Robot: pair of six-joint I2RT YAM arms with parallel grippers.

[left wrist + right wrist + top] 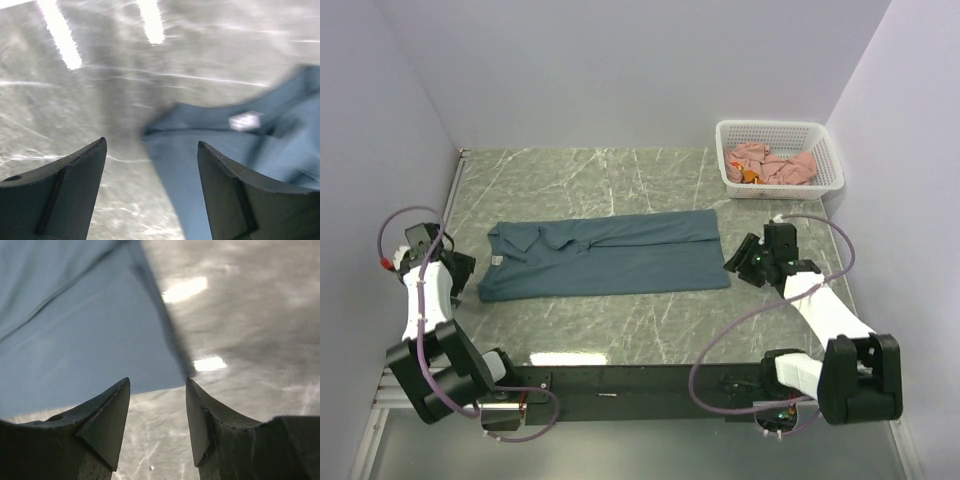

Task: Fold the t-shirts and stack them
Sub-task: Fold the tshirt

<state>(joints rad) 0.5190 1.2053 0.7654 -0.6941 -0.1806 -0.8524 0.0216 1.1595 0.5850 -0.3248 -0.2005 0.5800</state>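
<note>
The left pincer point(151, 146) is spread with nothing between its fingers. It sits low over the table, just off the collar end of the slate-blue t-shirt point(605, 255). The right pincer point(158, 382) is also spread and empty, its tips just short of the near hem corner at the shirt's other end. The shirt lies flat in the middle of the table point(620, 180) as a long band, apparently folded lengthwise, with the collar to the left and the hem to the right. The salmon-pink t-shirts point(772, 165) sit crumpled in the white basket point(828, 152) at the far right corner, well apart from it.

The step in hand looks like the crosswise fold. To do it well, a pincer should bite through every layer at its corner, not the top 1 alone. The end should be lifted only just clear and laid down edge on edge before letting go. Pinning the other end would probably keep the band from skewing.

The table has a glossy grey-green stone pattern with pale veins and mirrors the ceiling lights. Cloth will likely slide on it if dragged. Plain pale lilac walls point(620, 70) close 3 sides.
</note>
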